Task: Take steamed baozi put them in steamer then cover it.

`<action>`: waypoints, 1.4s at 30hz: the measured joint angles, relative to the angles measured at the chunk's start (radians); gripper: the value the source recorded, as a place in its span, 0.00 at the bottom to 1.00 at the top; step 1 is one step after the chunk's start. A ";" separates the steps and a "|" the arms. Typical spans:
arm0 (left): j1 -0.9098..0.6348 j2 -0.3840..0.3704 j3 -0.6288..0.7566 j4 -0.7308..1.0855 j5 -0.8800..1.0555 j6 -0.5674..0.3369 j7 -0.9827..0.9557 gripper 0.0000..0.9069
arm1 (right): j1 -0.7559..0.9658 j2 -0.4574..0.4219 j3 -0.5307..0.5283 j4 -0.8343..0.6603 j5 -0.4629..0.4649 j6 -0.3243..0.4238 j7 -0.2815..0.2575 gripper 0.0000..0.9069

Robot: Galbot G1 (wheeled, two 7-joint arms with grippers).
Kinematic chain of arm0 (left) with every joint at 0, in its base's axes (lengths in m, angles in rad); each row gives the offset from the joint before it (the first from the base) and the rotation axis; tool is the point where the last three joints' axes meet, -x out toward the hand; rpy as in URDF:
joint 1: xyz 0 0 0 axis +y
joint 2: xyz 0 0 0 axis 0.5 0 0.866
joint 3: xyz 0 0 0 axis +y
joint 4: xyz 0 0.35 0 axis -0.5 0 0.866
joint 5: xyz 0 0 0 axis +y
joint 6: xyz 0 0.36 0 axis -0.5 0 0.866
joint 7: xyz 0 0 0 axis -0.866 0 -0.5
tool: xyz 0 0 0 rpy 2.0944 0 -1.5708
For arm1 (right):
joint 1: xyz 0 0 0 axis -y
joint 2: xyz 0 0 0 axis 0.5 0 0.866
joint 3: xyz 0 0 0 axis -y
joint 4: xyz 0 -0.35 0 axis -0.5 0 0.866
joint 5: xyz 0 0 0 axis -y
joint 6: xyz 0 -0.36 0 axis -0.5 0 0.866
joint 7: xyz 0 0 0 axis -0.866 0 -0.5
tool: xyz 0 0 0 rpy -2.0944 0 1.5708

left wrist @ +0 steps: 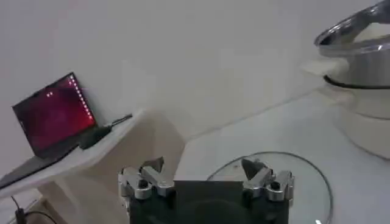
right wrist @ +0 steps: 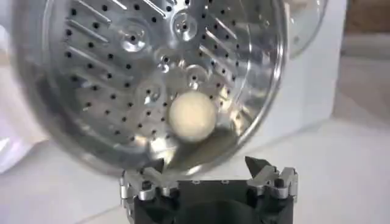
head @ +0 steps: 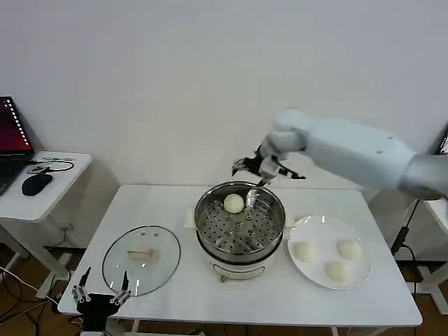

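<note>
My right gripper (head: pixel 253 170) hangs in the air just past the far rim of the steamer (head: pixel 240 227). Its fingers (right wrist: pixel 152 176) are spread apart and they hold nothing. In the right wrist view I look down into the pot (right wrist: pixel 152 79) and see the tray with many little holes. One bun (right wrist: pixel 192 116) sits on that tray. In the head view this bun (head: pixel 234 204) lies at the back of the tray, close to the gripper but not touching it.

The steamer is shiny metal on a white base and stands in the middle of the white table (head: pixel 364 294). On my right side of it is a white plate (head: pixel 311 276), just beside the pot. Three more buns (head: pixel 337 271) rest on that plate, a little apart from each other.

My left gripper (head: pixel 102 288) waits in the air over the near left corner of the table. Its fingers (left wrist: pixel 259 175) are wide apart and hold nothing too. The glass lid (head: pixel 141 260) lies flat on the table just beyond it, with its pale handle (head: pixel 141 255) facing up. In the left wrist view the lid (left wrist: pixel 317 182) shows past the fingertips, with the pot (left wrist: pixel 359 49) farther off.

A small side table (head: pixel 49 189) stands to the left, with a laptop (left wrist: pixel 52 115) and a mouse (head: pixel 36 184) on it.
</note>
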 measured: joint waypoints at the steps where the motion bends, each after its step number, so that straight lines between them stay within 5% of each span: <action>1: -0.002 0.004 0.003 0.000 -0.001 0.001 0.002 1.00 | 0.004 -0.035 -0.002 0.018 0.008 -0.029 -0.006 1.00; 10: -0.018 0.039 0.022 -0.010 0.002 0.017 0.016 1.00 | -0.041 -0.343 -0.011 0.162 0.085 -0.227 -0.068 1.00; 18: -0.041 0.066 0.012 -0.021 -0.008 0.030 0.022 1.00 | -0.244 -0.471 0.107 0.229 0.116 -0.334 -0.091 1.00; 27: -0.040 0.058 0.008 -0.025 -0.001 0.031 0.022 1.00 | -0.460 -0.473 0.232 0.217 0.101 -0.390 -0.085 1.00; 42: -0.037 0.039 -0.008 -0.011 0.007 0.029 0.022 1.00 | -0.603 -0.342 0.297 0.100 0.100 -0.440 -0.039 1.00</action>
